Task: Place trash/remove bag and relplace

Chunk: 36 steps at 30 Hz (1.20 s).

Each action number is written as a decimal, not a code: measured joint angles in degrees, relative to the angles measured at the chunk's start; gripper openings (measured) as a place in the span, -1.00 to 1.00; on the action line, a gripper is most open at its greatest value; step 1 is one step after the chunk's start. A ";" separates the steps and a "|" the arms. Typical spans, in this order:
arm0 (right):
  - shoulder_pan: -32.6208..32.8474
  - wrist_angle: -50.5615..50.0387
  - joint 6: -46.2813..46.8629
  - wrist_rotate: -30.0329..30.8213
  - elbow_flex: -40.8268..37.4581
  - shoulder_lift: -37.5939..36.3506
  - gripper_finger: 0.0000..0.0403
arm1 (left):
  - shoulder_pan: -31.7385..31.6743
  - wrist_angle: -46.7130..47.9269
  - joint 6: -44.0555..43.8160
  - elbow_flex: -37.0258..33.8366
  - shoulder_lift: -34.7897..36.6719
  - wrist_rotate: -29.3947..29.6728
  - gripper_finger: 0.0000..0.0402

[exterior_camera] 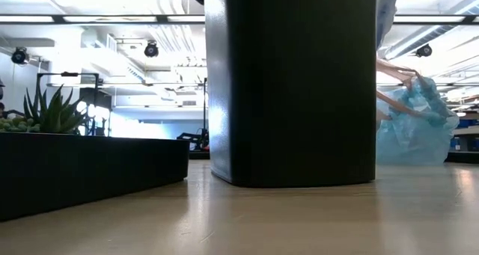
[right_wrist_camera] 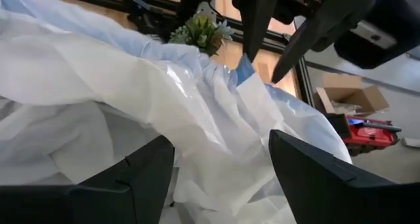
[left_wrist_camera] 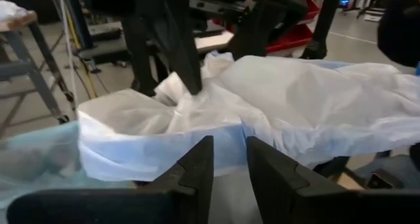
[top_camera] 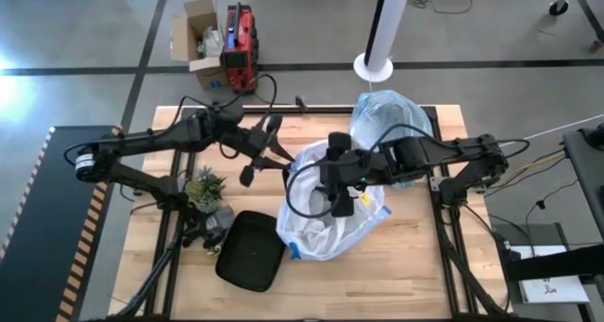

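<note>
A white translucent bag (top_camera: 330, 213) with a blue rim band (left_wrist_camera: 164, 148) lines the black bin (exterior_camera: 292, 83) at the table's middle. My right gripper (top_camera: 338, 192) hangs over the bag's mouth, open wide, with white plastic (right_wrist_camera: 216, 119) between its fingers. My left gripper (top_camera: 276, 161) is level at the bag's left rim, its fingers (left_wrist_camera: 197, 171) a narrow gap apart. The light-blue bag (top_camera: 387, 122) lies crumpled on the table's far side, also in the low view (exterior_camera: 415, 128). No trash shows. My right gripper comes from above, pointing down. One spread finger (left_wrist_camera: 187, 60) dips into a gathered fold of the white bag's rim (left_wrist_camera: 177, 96). The other finger stands clear over the bag. My left gripper is at the rim's blue band (right_wrist_camera: 243, 69); I cannot tell whether it touches.
A black lid (top_camera: 250, 251) lies flat near the table's near edge, left of the bin. A small potted plant (top_camera: 206, 188) stands beside it. A white pole (top_camera: 382, 25) and a cardboard box (top_camera: 198, 39) are on the floor beyond the far edge.
</note>
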State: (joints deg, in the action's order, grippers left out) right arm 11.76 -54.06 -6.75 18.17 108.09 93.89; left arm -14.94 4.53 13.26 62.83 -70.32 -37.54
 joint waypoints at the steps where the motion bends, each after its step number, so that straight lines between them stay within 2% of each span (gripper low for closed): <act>1: 0.02 -0.01 -0.17 -0.03 0.00 0.00 0.19 | 0.22 0.16 -0.30 0.00 0.00 -0.02 -0.62; 8: 0.02 -0.59 0.13 -0.02 0.00 0.00 0.23 | 0.29 2.54 -0.33 0.00 2.77 1.00 -0.59; 15: 0.01 -0.62 0.11 -0.03 0.00 0.00 0.18 | 0.40 4.38 -2.71 0.00 5.35 3.44 -0.44; 29: 0.01 -0.62 0.13 -0.04 0.00 0.00 0.23 | 2.15 3.11 -5.44 -0.02 0.77 3.89 -0.09; 33: 0.01 -0.55 -0.16 -0.03 0.00 -0.02 0.21 | 2.99 2.94 -4.79 -0.02 0.38 3.88 -0.06; 36: 0.01 -0.50 -0.59 -0.04 0.00 -0.02 0.18 | 3.74 2.70 -3.80 -0.02 -0.85 3.91 -0.12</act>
State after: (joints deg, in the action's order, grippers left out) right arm 11.77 -54.56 -7.33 18.13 108.09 93.86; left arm -11.20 7.23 9.45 62.81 -71.17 -33.63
